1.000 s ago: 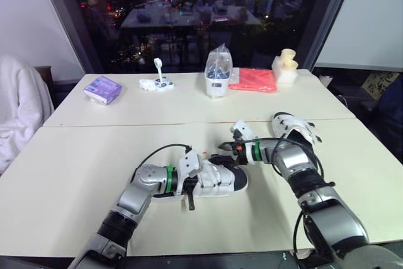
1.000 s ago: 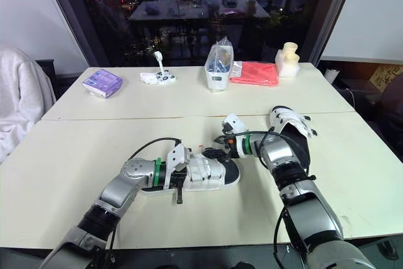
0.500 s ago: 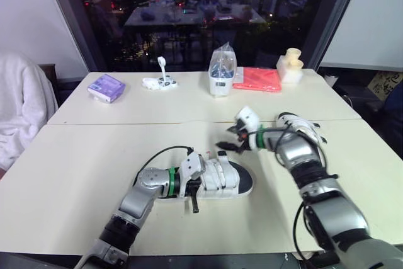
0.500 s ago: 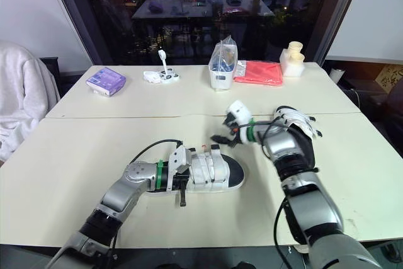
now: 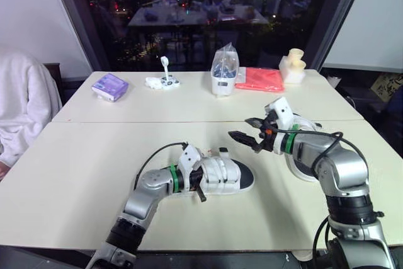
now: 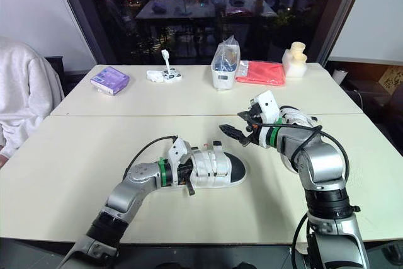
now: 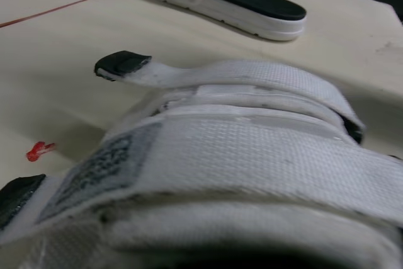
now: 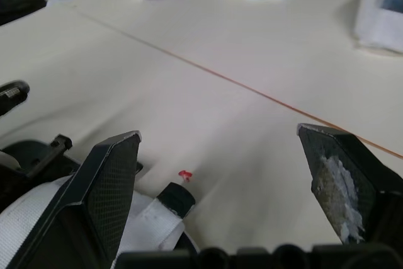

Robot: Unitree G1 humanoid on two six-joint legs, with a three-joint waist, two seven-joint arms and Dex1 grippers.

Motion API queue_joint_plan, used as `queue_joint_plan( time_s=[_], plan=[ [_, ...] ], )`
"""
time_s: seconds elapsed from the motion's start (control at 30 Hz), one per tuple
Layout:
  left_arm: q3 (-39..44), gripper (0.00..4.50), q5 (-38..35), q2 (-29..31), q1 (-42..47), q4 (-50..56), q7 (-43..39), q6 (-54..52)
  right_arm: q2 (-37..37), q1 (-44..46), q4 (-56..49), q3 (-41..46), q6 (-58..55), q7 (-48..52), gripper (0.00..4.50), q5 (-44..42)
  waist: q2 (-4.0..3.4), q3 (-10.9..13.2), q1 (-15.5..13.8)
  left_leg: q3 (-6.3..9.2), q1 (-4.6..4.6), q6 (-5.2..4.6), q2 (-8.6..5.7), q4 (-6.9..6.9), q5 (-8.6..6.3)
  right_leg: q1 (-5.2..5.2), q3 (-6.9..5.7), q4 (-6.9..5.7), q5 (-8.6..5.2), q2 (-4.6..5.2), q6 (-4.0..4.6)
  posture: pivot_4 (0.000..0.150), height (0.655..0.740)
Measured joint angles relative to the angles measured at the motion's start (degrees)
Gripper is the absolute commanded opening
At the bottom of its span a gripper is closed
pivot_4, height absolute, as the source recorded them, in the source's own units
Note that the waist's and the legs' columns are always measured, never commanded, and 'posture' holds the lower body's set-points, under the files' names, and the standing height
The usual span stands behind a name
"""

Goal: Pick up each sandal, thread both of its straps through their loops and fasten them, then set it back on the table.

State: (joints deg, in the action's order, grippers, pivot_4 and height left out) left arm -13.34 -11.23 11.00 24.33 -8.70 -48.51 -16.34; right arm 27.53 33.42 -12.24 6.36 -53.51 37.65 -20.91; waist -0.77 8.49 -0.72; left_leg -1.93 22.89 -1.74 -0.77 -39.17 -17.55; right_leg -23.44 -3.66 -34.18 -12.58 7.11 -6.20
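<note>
Up and away from the sandal [image 5: 223,177] went the right tool [image 5: 239,128], spread wide and empty, while the sandal lay on the surface [image 5: 75,174] against the left tool [image 5: 196,184], whose grip I could not tell, so fastening looked unfinished.

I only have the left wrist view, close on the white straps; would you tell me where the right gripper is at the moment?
Observer: The right gripper hovers over the table, beyond the toe end of the near sandal and clear of it.
Operator: Thank you. Are its fingers open?
Observer: Yes, they are spread wide with nothing between them.
Operator: And is the sandal down on the table?
Observer: Its sole looks flat on the table, with the left gripper at its heel end.
</note>
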Motion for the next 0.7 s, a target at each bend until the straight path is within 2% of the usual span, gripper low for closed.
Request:
queue_joint_plan(
  time_s=[0.1,0.27,0.47,0.7],
  plan=[
    [-0.1,0.87,-0.2,1.0,0.6,0.2,-0.9,-1.0,-0.5,-0.1,-1.2,1.0,-1.4,-2.1,4.40,-1.1,0.00,0.0,0.0,0.01,0.19,0.04,0.03,0.00,0.02,-0.20,-0.01,-0.05,0.08,-0.09,-0.13,0.150,0.7400],
    [-0.1,3.28,-0.7,6.7,1.1,1.6,-3.9,-1.8,-1.0,-0.9,-2.2,1.0,-2.4,-4.4,4.40,-2.5,0.02,0.0,0.3,0.00,0.38,0.11,0.19,0.01,0.07,-0.44,-0.01,-0.13,0.09,-0.29,-0.14,0.150,0.7400],
    [2.9,3.28,-2.4,15.8,1.1,5.2,-9.2,-2.8,-0.8,-1.2,-2.5,1.0,-2.4,-5.3,4.40,-3.6,0.12,0.3,0.5,-0.05,0.52,0.17,0.27,0.01,0.12,-0.74,0.00,-0.35,0.09,-0.36,-0.15,0.150,0.7400],
    [3.7,3.28,-2.9,19.8,1.2,6.5,-13.3,2.5,-0.8,-1.2,-2.5,0.8,-2.2,-5.8,4.40,-4.6,0.29,0.4,0.1,-0.12,0.57,0.18,0.25,0.01,0.12,-0.73,0.02,-0.29,0.09,-0.35,-0.15,0.150,0.7400]
  ],
)
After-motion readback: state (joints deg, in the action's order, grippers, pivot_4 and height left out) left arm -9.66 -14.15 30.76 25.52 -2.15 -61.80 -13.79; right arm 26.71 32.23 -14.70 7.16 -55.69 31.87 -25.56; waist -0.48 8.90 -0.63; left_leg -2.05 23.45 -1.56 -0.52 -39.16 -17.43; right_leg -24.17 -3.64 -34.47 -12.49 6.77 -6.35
